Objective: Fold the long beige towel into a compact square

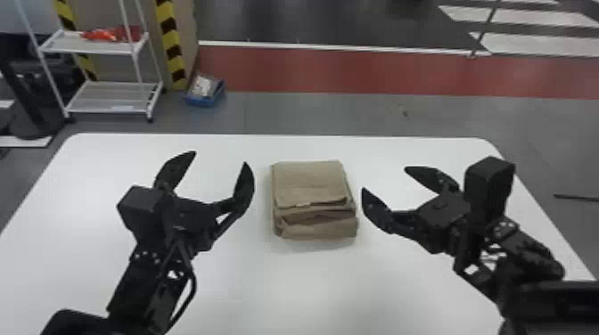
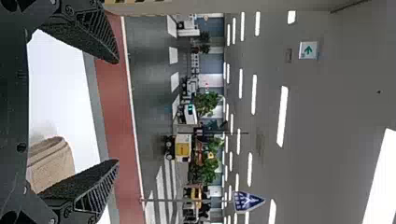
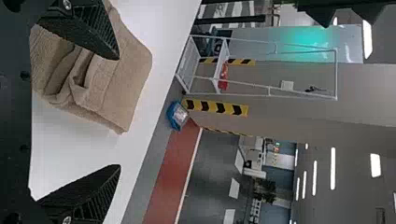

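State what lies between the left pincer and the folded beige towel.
In the head view, the stretch between the left pincer and the towel is just bare white tabletop.

The long beige towel of soft, ribbed-looking cloth [image 1: 309, 182] lies flat on the white desk [image 1: 285, 285], folded into a compact, roughly square stack. Several layers show along its near side, where the folds gape unevenly; the innermost ones seem slightly rumpled.

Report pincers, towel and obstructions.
Left pincer open, left of towel. Right pincer open, right of towel. Beige towel folded, on table. Nothing atop it.
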### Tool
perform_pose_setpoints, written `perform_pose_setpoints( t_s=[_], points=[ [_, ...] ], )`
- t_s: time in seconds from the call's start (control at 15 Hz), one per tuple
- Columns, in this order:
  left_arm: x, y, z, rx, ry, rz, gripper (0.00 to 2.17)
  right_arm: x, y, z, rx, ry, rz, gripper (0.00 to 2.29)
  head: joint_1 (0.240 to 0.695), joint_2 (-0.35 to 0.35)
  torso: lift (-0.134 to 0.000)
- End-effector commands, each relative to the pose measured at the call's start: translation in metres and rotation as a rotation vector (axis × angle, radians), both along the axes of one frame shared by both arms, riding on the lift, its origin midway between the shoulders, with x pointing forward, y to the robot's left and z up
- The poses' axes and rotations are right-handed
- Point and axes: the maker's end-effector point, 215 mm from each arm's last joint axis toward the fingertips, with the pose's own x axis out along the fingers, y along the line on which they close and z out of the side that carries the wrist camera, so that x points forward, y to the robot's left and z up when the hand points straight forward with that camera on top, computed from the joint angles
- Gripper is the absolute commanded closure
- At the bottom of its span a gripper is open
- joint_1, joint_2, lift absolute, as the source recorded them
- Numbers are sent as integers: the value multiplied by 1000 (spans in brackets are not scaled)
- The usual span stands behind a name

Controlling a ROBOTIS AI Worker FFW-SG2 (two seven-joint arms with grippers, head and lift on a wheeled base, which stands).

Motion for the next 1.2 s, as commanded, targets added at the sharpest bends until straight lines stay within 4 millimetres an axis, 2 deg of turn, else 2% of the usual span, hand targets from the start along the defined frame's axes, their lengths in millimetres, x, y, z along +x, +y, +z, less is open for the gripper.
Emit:
perform_pose_setpoints(
  t_s=[0.0, 0.2, 0.33, 0.47, 0.6, 0.67, 0.87, 1.13],
  points=[
    [-13, 17, 5, -1, -4, 35, 134, -14, 11, 10, 62, -69, 10, 63, 695, -80, -118],
    [-29, 50, 3, -18, -29, 99, 134, -30, 9, 19, 83, -154, -3, 63, 695, -41, -118],
    [-40, 63, 3, -20, -54, 121, 130, -39, -2, 18, 103, -170, -40, 63, 695, -23, -118],
    [-45, 83, -6, -13, -36, 155, 130, -46, -9, 21, 102, -202, -71, 63, 695, -16, -118],
    [-51, 113, -14, -15, -16, 203, 130, -52, -19, 15, 121, -207, -111, 66, 695, -1, -118],
    [-53, 121, -17, -12, -10, 217, 130, -54, -22, 10, 131, -198, -133, 66, 695, 9, -118],
    [-60, 137, -25, -15, 9, 240, 130, -59, -27, 3, 140, -190, -200, 80, 695, 31, -118],
    [-61, 133, -20, -15, 1, 229, 130, -61, -33, 3, 158, -184, -251, 90, 695, 40, -118]
  ],
)
